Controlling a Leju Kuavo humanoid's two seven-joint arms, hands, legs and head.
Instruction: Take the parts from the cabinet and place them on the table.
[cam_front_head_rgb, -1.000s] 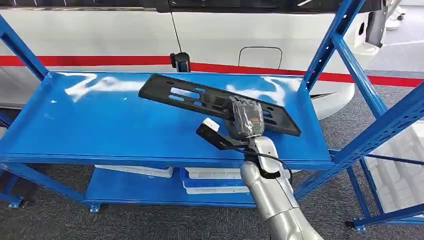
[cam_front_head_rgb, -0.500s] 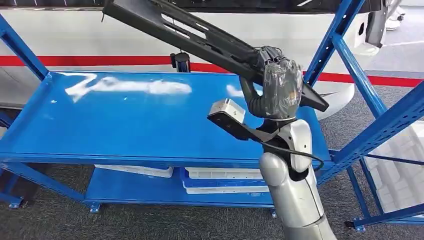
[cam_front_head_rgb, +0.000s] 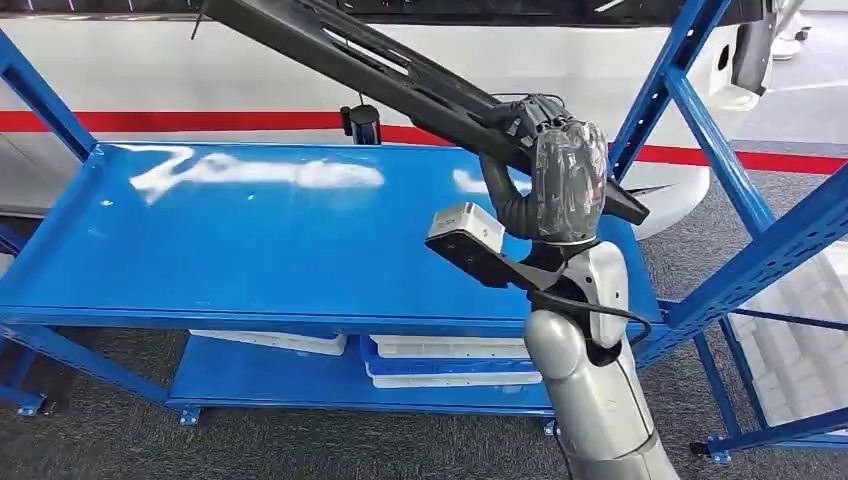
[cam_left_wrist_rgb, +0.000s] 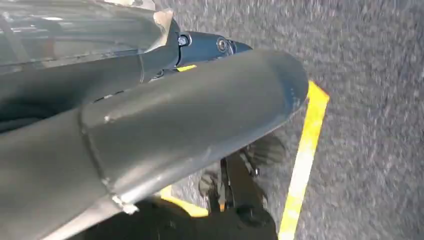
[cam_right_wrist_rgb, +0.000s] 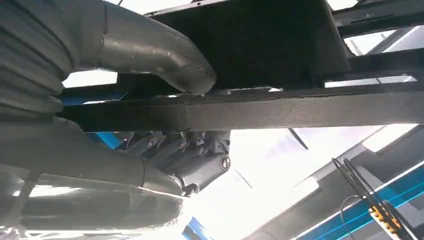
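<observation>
A blue metal rack (cam_front_head_rgb: 300, 250) stands on grey carpet in front of a white vehicle body with a red stripe (cam_front_head_rgb: 180, 121), and its top shelf is bare blue sheet. The one black slotted plastic part (cam_front_head_rgb: 400, 75) is in the air above that shelf, tilted, its long end rising toward the upper left and its short end poking out past the rack's right post. The right hand (cam_front_head_rgb: 560, 180) grips it near the lower end; in the right wrist view the thumb (cam_right_wrist_rgb: 155, 50) lies over one face of the bar (cam_right_wrist_rgb: 300, 110) and the darker fingers (cam_right_wrist_rgb: 175, 150) curl under the other, so it is clamped on the part. The left hand is open; the left wrist view is blurred, looking down at carpet and a yellow floor line (cam_left_wrist_rgb: 302, 160). The step appears to be carrying the part away from the rack; doing it well likely means keeping the long end clear of the frame above and the right post while turning. On the lower shelf lie three white trays (cam_front_head_rgb: 270, 342), two of them stacked with a blue one between.
</observation>
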